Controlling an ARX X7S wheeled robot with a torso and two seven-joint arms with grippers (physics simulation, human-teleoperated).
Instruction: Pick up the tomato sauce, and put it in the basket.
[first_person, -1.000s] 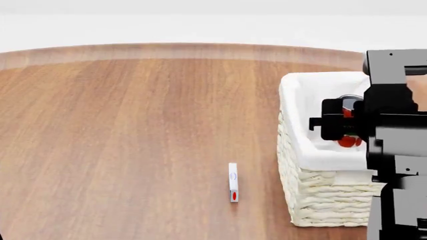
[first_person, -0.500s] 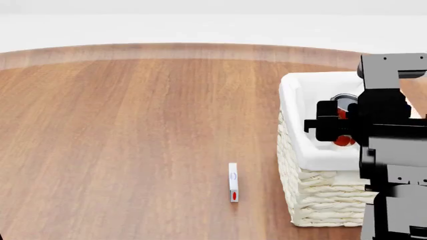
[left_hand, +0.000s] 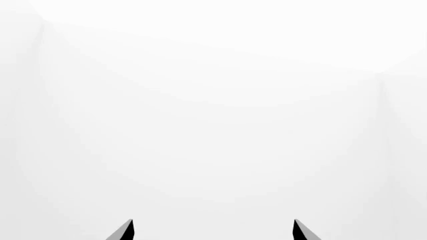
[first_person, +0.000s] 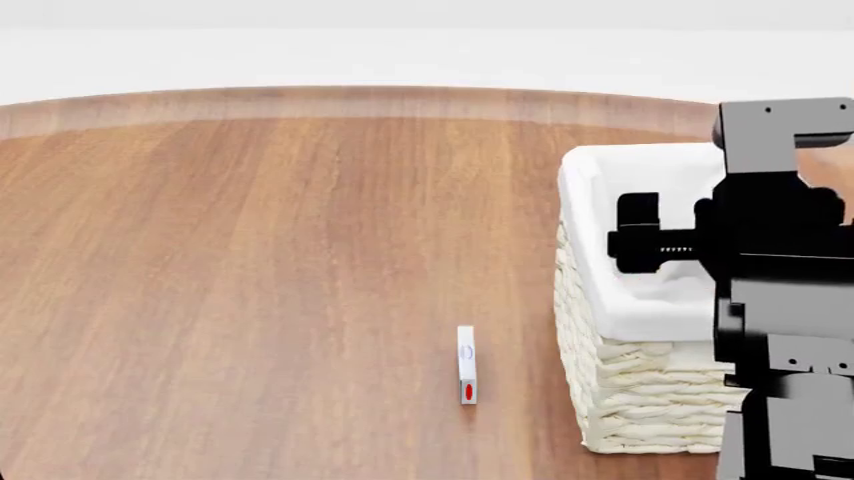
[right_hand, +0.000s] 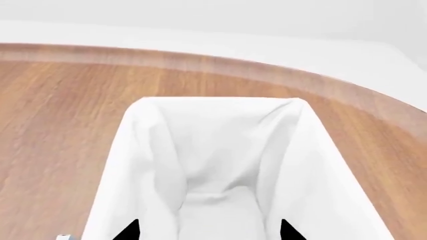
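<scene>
Placing step: your right gripper (first_person: 638, 240) hangs over the basket (first_person: 627, 330).

Its tips show spread with nothing between them; the can is out of sight now, probably down inside, so just lift clear. Left gripper (left_hand: 212, 230) spread, empty. Count: one basket, one small white stick (first_person: 466, 364) on the table (first_person: 267, 260).

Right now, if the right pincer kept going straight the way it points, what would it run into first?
Probably the white cloth lining inside the basket. The right pincer points into the basket's open top, with nothing visible between its tips and the lining; depth is hard to judge.
</scene>
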